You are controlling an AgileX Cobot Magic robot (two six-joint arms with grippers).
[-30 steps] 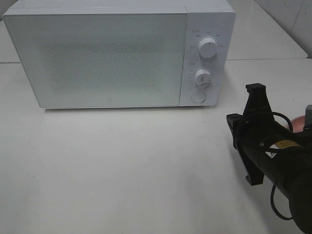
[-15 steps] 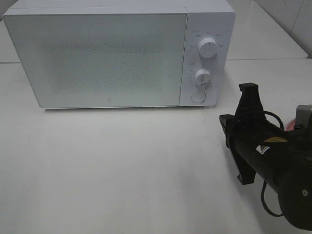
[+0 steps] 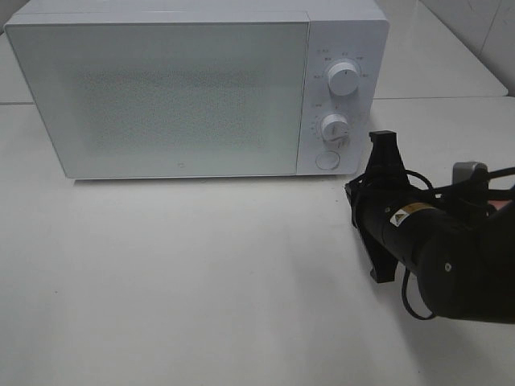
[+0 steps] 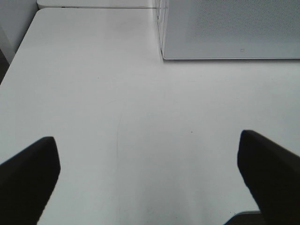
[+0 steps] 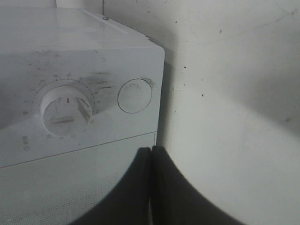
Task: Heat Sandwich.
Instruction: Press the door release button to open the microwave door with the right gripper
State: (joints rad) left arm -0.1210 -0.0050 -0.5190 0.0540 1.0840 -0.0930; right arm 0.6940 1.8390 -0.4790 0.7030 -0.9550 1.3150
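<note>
Right wrist view: my right gripper (image 5: 151, 150), jaws pressed together, has the microwave (image 5: 70, 51) round button (image 5: 134, 95) just ahead; left gripper (image 4: 146, 138) spread wide.

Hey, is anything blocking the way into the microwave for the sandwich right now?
Yes: the microwave's door is shut across its front. The right gripper, closed, is close to the round button on the control panel. The sandwich is out of view.

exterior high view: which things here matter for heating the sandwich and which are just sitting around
For the job:
- microwave, door closed
- upper dial, lower dial, round button
- right gripper, shut, close to that button
- sandwich: not in view

Just there:
- left gripper, open over bare table
</note>
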